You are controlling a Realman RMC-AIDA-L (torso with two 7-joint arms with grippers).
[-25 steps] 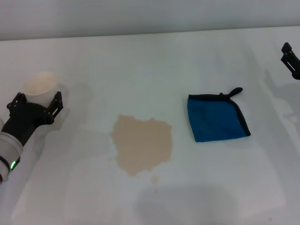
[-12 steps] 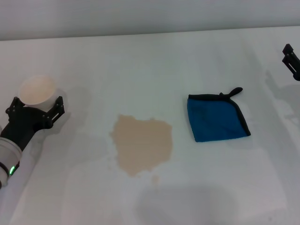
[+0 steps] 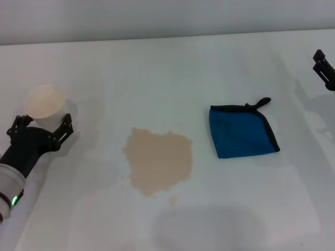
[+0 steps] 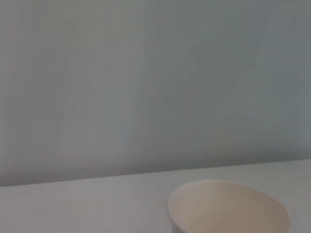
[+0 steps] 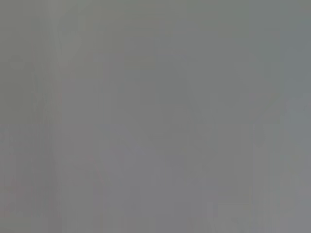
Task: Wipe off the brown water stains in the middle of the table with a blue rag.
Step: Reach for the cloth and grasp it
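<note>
The brown water stains [image 3: 159, 159] lie as a tan blotch in the middle of the white table [image 3: 157, 68], with a tiny droplet [image 3: 173, 200] just in front of it. The blue rag [image 3: 241, 132] lies flat to the right of the stain, its black loop pointing to the far right. My left gripper [image 3: 44, 121] is open at the table's left, just in front of a white paper cup and holding nothing. My right gripper [image 3: 324, 68] shows only partly at the far right edge, well away from the rag.
The white paper cup [image 3: 45, 102], tan inside, stands upright at the left, between my left fingertips and the far side. Its rim also shows in the left wrist view [image 4: 228, 206]. The right wrist view shows only plain grey.
My left gripper has drawn back toward the table's front edge, away from the cup it stood around. The cup stays upright. Rag, stain and right arm are unchanged.
</note>
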